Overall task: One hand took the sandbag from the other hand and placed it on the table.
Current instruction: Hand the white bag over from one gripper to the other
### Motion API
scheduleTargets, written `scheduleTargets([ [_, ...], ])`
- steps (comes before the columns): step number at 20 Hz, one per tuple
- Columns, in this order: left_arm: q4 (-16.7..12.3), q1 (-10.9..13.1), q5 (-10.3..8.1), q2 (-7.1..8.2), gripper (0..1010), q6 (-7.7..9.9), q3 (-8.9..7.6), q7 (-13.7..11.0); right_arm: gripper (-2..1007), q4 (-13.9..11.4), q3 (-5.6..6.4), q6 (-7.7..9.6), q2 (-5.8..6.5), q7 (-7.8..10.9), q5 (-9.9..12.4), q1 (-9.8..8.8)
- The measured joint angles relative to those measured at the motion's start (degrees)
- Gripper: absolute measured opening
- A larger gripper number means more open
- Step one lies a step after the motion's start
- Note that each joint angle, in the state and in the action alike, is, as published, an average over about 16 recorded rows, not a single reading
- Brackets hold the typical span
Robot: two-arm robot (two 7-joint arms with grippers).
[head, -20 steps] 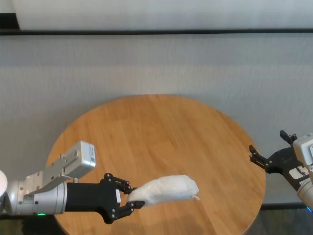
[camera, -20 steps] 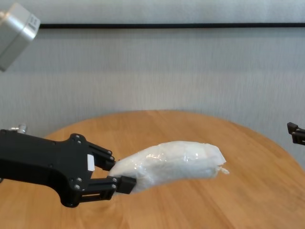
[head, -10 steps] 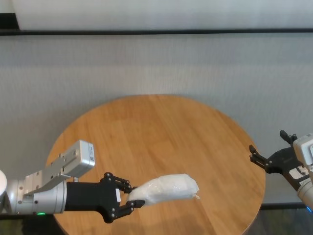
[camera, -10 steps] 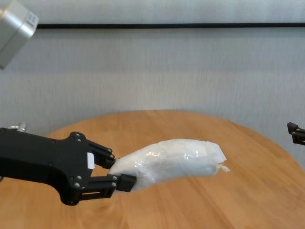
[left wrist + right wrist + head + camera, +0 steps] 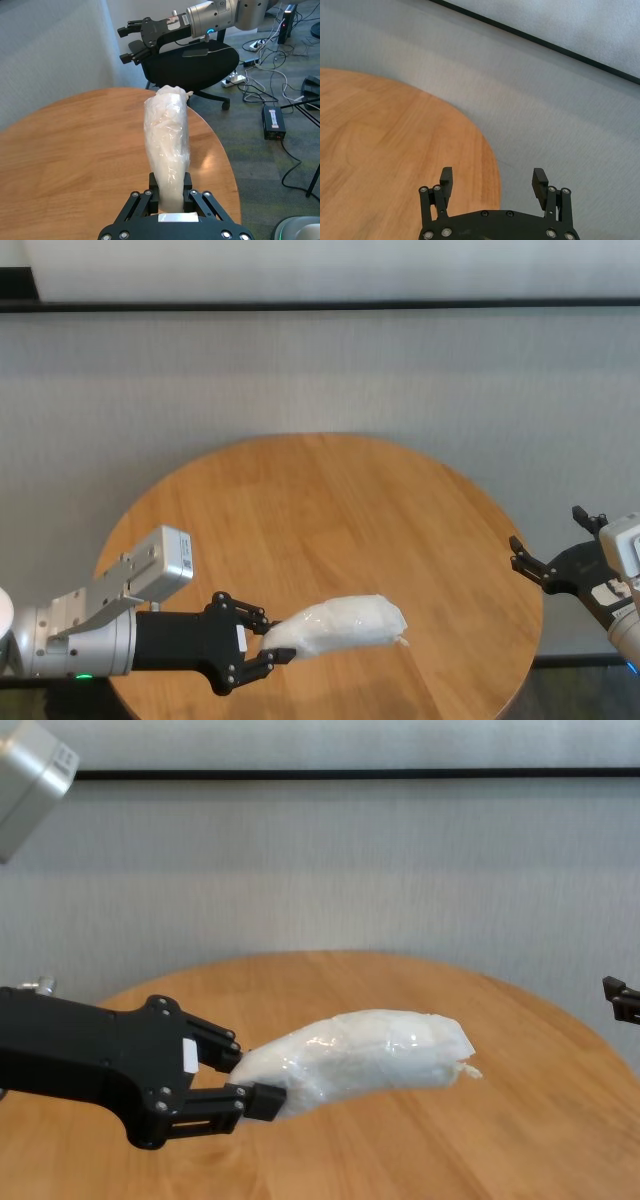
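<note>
So the head view lays it all out from above: the left hand (image 5: 262,645) sits over the near-left part of the round wooden worktop (image 5: 330,510), clamped on one end of the sandbag (image 5: 340,625), and the bag sticks out toward the middle. What you can't judge from up there is height. The chest view sorts that out: the sandbag (image 5: 355,1060) is held up in the air, clear of the worktop (image 5: 420,990), with its crimped tail pointing to the right.

The left wrist view looks straight down the bag (image 5: 167,145), and you can see the fingers (image 5: 187,192) pinched tight on the near end. It also catches an office chair (image 5: 190,62) and cables on the floor behind.

The right hand (image 5: 545,570) hangs just off the worktop's right edge, and its own wrist view shows its fingers (image 5: 540,180) spread wide with nothing in them.
</note>
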Motion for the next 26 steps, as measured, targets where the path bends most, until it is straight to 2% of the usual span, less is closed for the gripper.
scheduleTargets([
  [6,0.0,0.0,-0.03,-0.02,278,-0.04,-0.03,0.0,1000,-0.5,0.09,-0.49,0.19,0.45,-0.7,-0.04],
  [15,0.0,0.0,-0.06,-0.04,278,-0.08,-0.07,-0.1,1000,-0.9,0.69,-2.77,0.53,1.76,-3.0,0.11],
  [21,0.0,0.0,-0.08,-0.04,278,-0.09,-0.09,-0.1,1000,-1.3,1.19,-5.98,1.9,4.43,-4.5,-0.15],
  [26,0.0,0.0,-0.08,-0.04,278,-0.1,-0.1,-0.1,1000,-1.6,1.25,-9.81,4.08,8.22,-5.6,-0.53],
])
